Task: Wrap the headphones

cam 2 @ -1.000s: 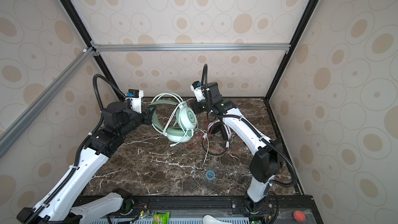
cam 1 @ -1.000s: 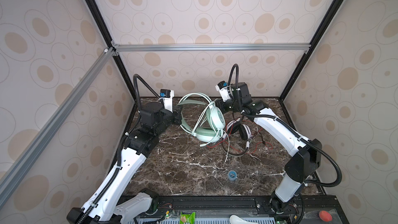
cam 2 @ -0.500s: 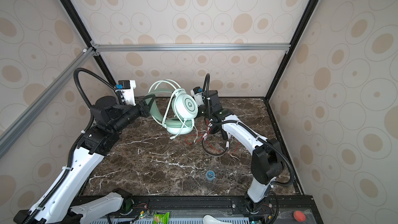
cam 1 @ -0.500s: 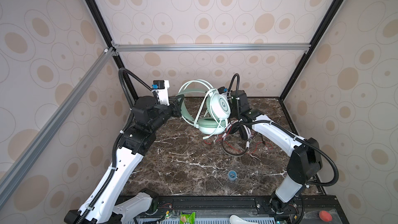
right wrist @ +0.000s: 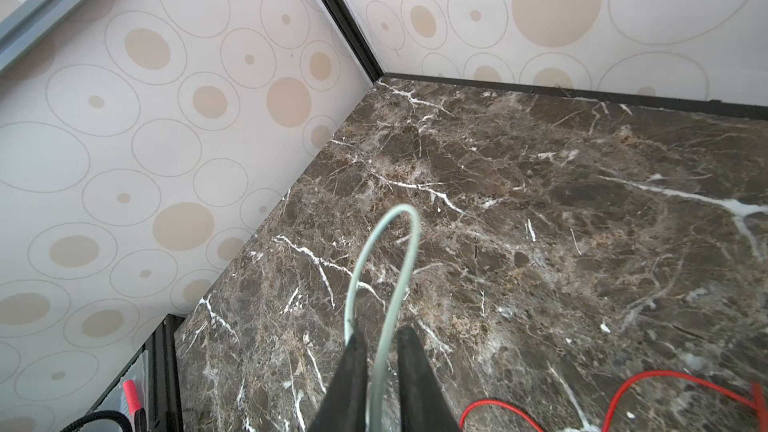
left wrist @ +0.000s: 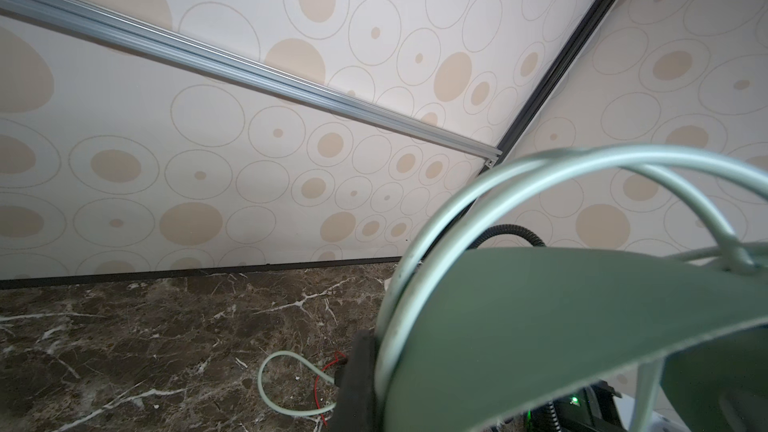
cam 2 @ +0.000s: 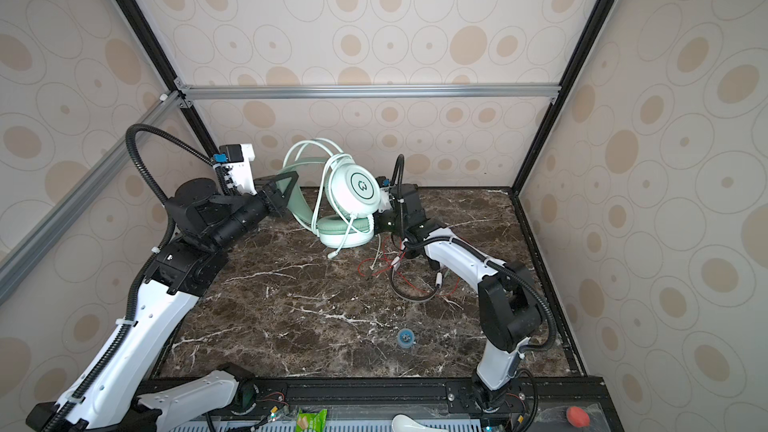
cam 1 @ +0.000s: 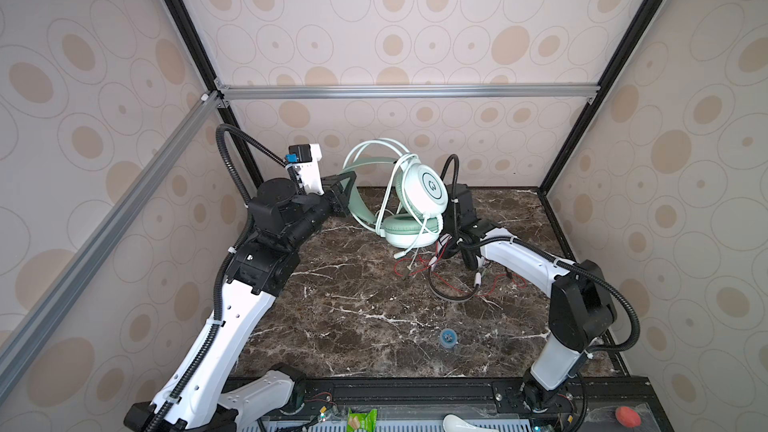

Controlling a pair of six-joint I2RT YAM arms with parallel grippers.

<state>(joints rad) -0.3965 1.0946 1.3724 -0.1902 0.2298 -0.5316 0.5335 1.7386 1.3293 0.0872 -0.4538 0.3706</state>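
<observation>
The mint green headphones (cam 1: pixel 428 187) (cam 2: pixel 357 187) hang above the back of the table, their matching cord looped over the headband and ear cups. My left gripper (cam 1: pixel 347 197) (cam 2: pixel 286 195) is shut on their wide headband (left wrist: pixel 540 326); one black finger (left wrist: pixel 359 384) shows beside it. My right gripper (right wrist: pixel 380 340) sits low behind the ear cups, mostly hidden in both top views, part open with a loop of the mint cord (right wrist: pixel 405 218) between its fingers. The white-and-black headphones (cam 1: pixel 451 295) (cam 2: pixel 411 295) lie under the right arm amid their red cord (cam 1: pixel 494 288) (right wrist: pixel 648 380).
A small blue round thing (cam 1: pixel 448 337) (cam 2: pixel 406 337) lies near the front of the marble table (cam 1: pixel 353 305). Patterned walls and black frame posts close in the back and both sides. A green packet (cam 1: pixel 361 419) sits on the front rail.
My left gripper has lifted the mint headphones straight up. My right gripper has dropped from beside the headband to low behind the ear cups.
</observation>
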